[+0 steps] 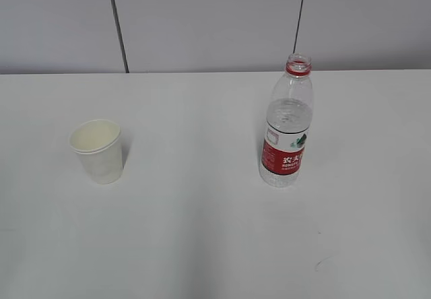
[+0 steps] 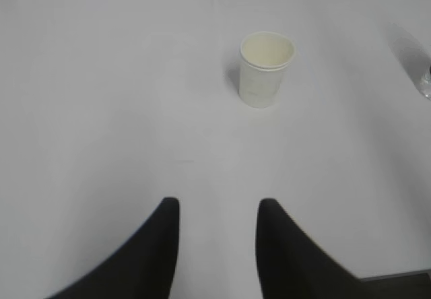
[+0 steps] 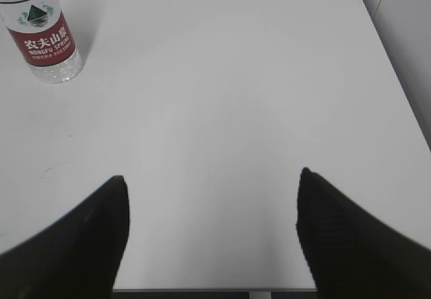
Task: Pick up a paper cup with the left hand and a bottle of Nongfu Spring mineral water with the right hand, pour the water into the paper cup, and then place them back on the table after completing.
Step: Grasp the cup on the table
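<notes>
A white paper cup [image 1: 98, 151] stands upright on the white table [image 1: 195, 231] at the left; it also shows in the left wrist view [image 2: 265, 68]. An uncapped Nongfu Spring bottle [image 1: 287, 125] with a red label stands at the right, with clear water [image 1: 289, 114] filling it to above the label; its lower part shows in the right wrist view [image 3: 42, 33]. My left gripper [image 2: 218, 206] is open and empty, well short of the cup. My right gripper [image 3: 212, 179] is open wide and empty, near the table's front edge, the bottle far to its upper left. Neither arm shows in the exterior view.
A grey panelled wall [image 1: 202, 23] runs behind the table. The table's right edge [image 3: 394, 77] shows in the right wrist view. The bottle's edge [image 2: 425, 83] shows at the far right of the left wrist view.
</notes>
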Action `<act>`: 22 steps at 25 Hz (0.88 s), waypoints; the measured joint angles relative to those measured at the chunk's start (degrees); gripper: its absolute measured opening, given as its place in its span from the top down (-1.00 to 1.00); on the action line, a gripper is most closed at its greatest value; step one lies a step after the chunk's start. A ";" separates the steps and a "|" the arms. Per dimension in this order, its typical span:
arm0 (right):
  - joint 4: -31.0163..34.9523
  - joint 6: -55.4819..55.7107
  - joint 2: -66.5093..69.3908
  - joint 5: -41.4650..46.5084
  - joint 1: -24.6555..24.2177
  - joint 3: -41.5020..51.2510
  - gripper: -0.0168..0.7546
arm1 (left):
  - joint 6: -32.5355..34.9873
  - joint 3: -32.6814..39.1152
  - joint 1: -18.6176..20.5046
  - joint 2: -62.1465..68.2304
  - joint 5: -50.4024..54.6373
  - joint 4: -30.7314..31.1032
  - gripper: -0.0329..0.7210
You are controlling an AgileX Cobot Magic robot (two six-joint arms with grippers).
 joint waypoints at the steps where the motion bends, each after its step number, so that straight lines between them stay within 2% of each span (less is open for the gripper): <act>1: 0.00 0.00 0.00 0.00 0.00 0.00 -0.53 | 0.00 0.00 0.00 0.00 0.00 0.31 0.26; 7: 0.13 0.00 0.41 -0.99 0.00 -0.27 -0.53 | 0.00 0.00 0.00 0.00 -0.05 0.41 0.26; 14: 0.13 0.11 10.01 -9.76 0.00 -4.29 -0.53 | 0.00 -0.42 0.00 0.00 -1.56 2.15 0.26; 19: 0.13 0.32 19.87 -19.96 0.00 -5.66 -0.53 | 0.00 -1.41 0.00 3.41 -12.80 8.22 0.26; 22: 0.13 2.12 25.61 -29.27 0.00 -5.66 -0.53 | 0.00 -1.45 0.00 9.89 -19.55 8.80 0.27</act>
